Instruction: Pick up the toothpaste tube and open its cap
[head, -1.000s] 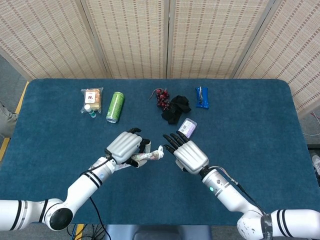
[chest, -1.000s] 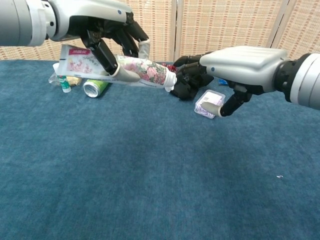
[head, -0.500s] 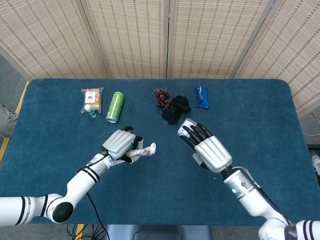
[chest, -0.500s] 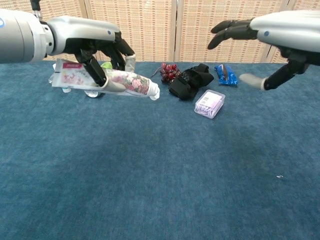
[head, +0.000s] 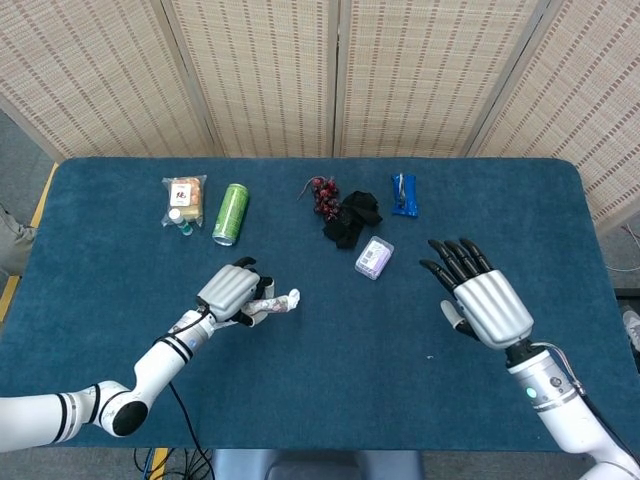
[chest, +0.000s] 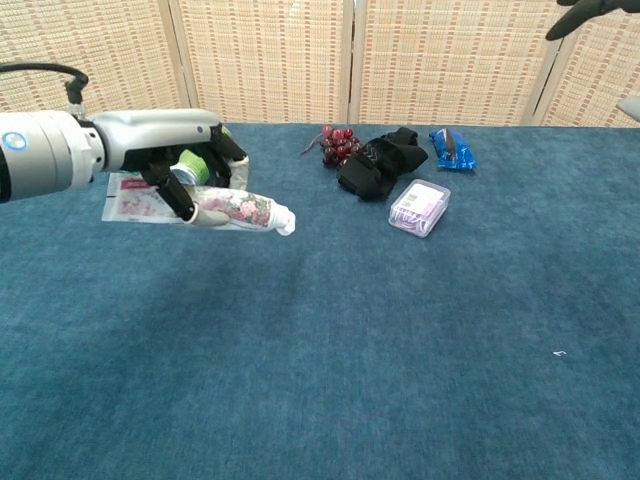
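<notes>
Left hand (chest: 175, 160) grips the toothpaste tube (chest: 235, 211) mid-body, centre-left; soft, light, squashy, so pinch the stiff cap (chest: 285, 222). Right hand (head: 480, 300) spread wide, empty.

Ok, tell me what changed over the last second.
The two robot hands drew apart: the right robot hand pulled away open, and the left robot hand carried the toothpaste tube down to its own side. The left keeps gripping it. Green can and the other items stayed.
</notes>
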